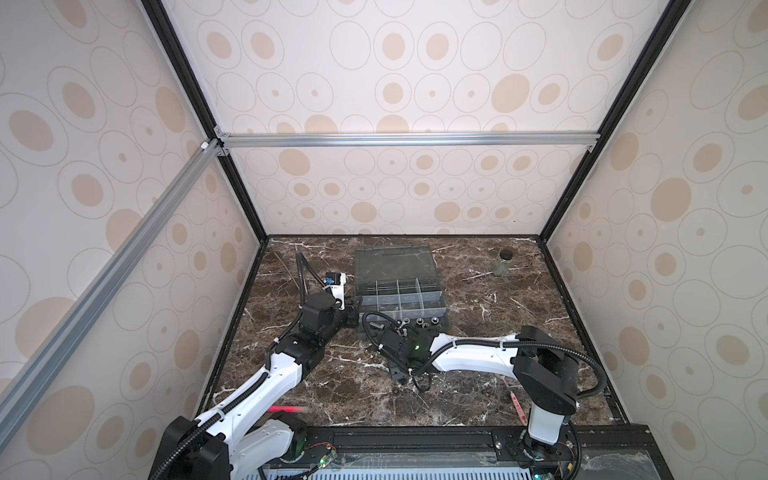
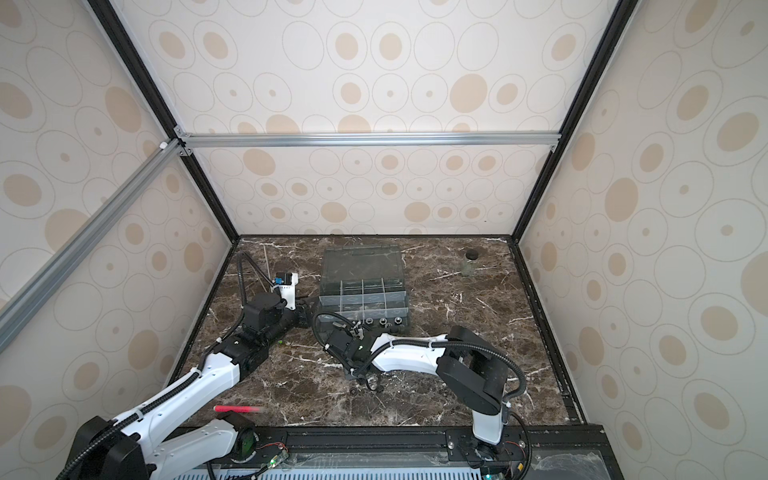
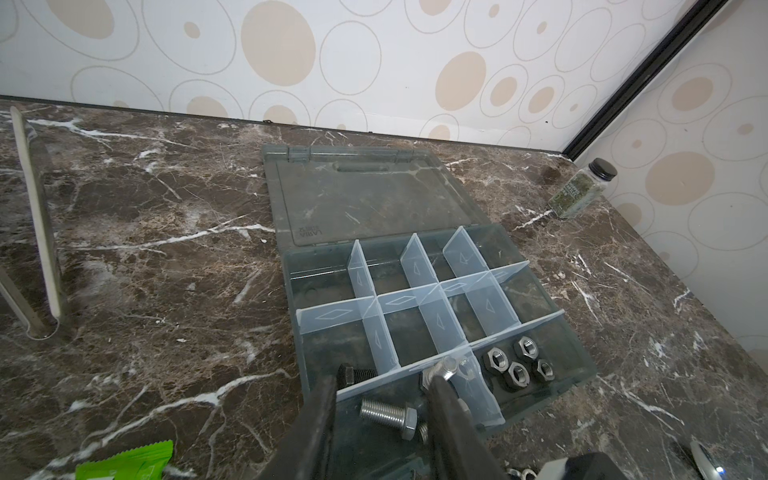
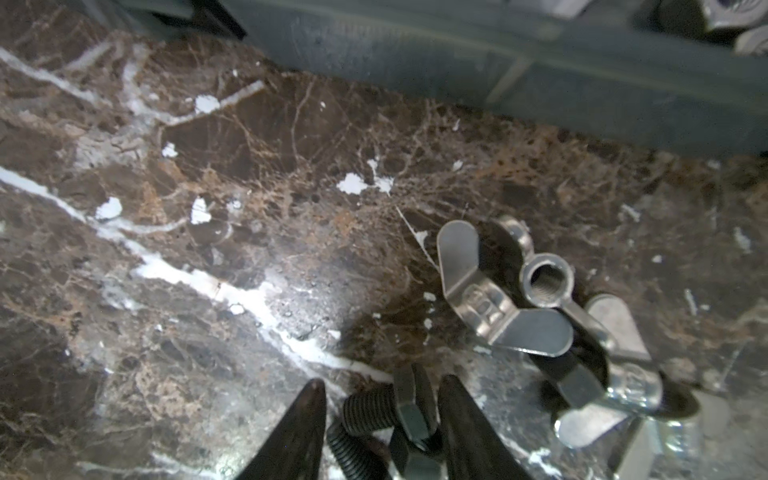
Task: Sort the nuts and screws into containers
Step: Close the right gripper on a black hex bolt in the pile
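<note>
Organizer box [image 3: 291, 266] with lid [image 3: 365, 199] open on the marble table [image 3: 166, 249]: left gripper [image 3: 384, 378], jaws parted and holding nothing, hangs over a silver screw [image 3: 388, 415] in a near compartment [image 3: 357, 440] (hex nuts [image 3: 515, 365] lie in its neighbour), while right gripper [image 4: 381, 380], jaws apart, straddles dark screws [image 4: 409, 409] on the table beside wing nuts [image 4: 498, 307].

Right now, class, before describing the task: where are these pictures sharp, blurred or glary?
Right wrist view: wing nuts sharp, organizer box behind them out of focus, glare on the marble table. Left wrist view: hex nuts crisp. Both top views: red stick smeared, small parts too tiny to read.
</note>
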You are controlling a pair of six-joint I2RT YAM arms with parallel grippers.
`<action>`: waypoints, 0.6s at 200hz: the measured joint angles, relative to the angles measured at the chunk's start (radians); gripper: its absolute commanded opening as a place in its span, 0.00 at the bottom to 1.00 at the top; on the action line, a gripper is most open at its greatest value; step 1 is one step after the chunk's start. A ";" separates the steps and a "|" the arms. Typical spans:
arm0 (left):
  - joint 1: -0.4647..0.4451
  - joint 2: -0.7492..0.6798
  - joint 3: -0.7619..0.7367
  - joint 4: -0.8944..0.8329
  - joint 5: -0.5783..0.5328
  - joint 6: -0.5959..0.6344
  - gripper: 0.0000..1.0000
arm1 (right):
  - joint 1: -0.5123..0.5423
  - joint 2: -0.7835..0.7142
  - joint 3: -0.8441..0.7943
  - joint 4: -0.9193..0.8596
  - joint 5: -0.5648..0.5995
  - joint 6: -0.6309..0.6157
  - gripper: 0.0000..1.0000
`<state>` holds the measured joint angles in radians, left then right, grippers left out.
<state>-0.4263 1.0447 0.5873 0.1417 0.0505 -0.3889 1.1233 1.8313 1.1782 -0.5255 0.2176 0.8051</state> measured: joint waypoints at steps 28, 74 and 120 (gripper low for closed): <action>0.000 -0.010 -0.006 0.000 0.000 0.000 0.37 | 0.003 0.004 0.016 -0.030 0.003 -0.026 0.48; 0.000 -0.013 -0.010 0.000 0.000 -0.001 0.37 | 0.011 0.054 0.026 -0.051 0.003 -0.045 0.46; 0.000 -0.016 -0.010 0.000 -0.006 0.000 0.37 | 0.017 0.076 0.058 -0.074 0.019 -0.046 0.40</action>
<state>-0.4259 1.0290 0.5774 0.1413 0.0448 -0.3893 1.1400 1.9072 1.2358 -0.5991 0.2367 0.7593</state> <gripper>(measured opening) 0.370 0.414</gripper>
